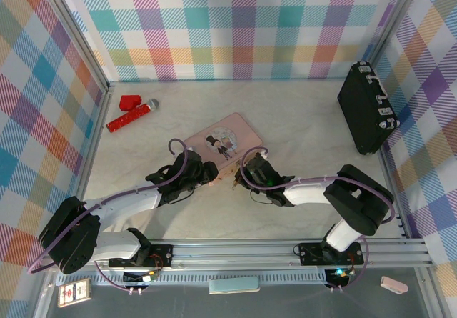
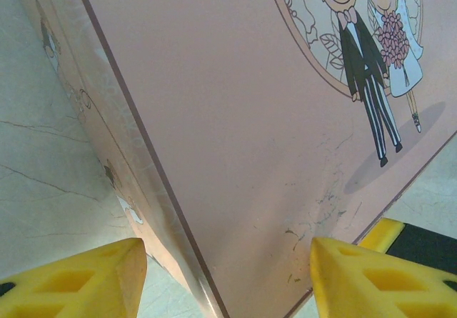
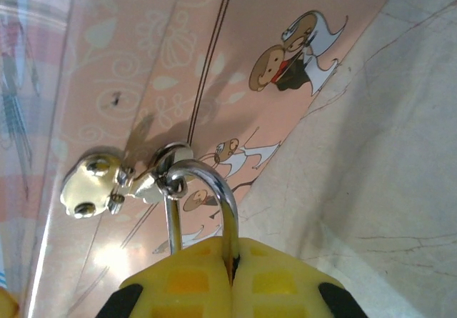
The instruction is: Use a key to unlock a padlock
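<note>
1. Top view: a flat pink rectangular tin w/ a cartoon wedding couple on the lid (image 1: 227,139) lies mid-table on the pale marbled tabletop (image 1: 307,125). The left gripper (image 1: 210,169) is at the tin's near-left corner. The right gripper (image 1: 241,175) is at the tin's near edge, just beside the left one. Well apart from both: a black hard case (image 1: 365,107) at far right and red plastic pieces (image 1: 128,112) at far left.
2. Left wrist view: the claw is spread wide, w/ one yellow finger (image 2: 78,282) on either side of the tin's corner. It grips the tin by that corner, and holds it steady.
3. Right wrist view: a small padlock w/ a thin silver U-shaped shackle (image 3: 230,214) hangs through the ring of the tin's shiny metal clasp (image 3: 89,186) on the side wall. The yellow pads (image 3: 285,282) are pinched together w/ one shackle leg running down betw. them, so the claw is clamped on the padlock. The lock body is hidden behind the pads.
4. Thin dark key: I cannot tell where it is.
5. Assessment: the step in hand appears to be steadying the lock for key entry.
6. Recs:
   - Grip the body, not the shackle, so the keyhole end stays exposed and faces the left arm.
   - Do not pull on the clasp ring, since the tin looks light and will prob. slide or tip.
   - The left claw must narrow a lot before it can pinch anything as thin as the key.
   - Approach in line w/ the keyway, then twist w/o side load.
</note>
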`<state>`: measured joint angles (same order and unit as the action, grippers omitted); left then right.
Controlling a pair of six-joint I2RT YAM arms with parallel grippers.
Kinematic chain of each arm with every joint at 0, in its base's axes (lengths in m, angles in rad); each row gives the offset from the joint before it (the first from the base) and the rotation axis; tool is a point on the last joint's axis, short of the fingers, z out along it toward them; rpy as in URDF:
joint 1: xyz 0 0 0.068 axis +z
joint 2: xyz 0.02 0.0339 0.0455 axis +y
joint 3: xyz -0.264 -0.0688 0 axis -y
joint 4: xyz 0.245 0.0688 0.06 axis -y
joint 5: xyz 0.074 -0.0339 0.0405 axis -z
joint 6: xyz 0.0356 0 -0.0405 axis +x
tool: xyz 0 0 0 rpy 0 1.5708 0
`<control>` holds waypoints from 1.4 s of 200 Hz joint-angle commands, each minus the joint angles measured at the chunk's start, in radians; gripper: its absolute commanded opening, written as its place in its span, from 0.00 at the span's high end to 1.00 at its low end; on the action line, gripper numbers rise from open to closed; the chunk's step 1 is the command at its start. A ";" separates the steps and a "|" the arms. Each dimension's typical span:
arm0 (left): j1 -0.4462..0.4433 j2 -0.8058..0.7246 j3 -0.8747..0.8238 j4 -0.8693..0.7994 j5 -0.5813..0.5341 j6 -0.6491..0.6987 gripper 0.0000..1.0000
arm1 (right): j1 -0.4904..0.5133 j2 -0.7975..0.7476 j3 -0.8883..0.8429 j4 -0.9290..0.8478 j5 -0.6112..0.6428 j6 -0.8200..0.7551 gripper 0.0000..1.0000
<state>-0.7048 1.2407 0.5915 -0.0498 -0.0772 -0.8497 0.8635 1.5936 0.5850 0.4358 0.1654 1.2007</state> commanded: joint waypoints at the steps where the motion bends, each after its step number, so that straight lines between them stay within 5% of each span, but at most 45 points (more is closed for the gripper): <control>1: -0.011 0.002 -0.019 -0.053 -0.028 -0.009 0.39 | 0.006 0.003 0.006 0.013 -0.017 -0.108 1.00; 171: -0.010 -0.016 -0.041 -0.059 -0.052 -0.026 0.39 | 0.008 0.003 -0.068 0.111 -0.060 -0.215 0.87; 280: -0.012 -0.003 -0.038 -0.053 -0.042 -0.025 0.39 | 0.006 -0.013 -0.063 0.115 -0.042 -0.172 1.00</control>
<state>-0.7067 1.2282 0.5781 -0.0471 -0.0982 -0.8722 0.8650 1.6020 0.5289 0.5343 0.1158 1.0080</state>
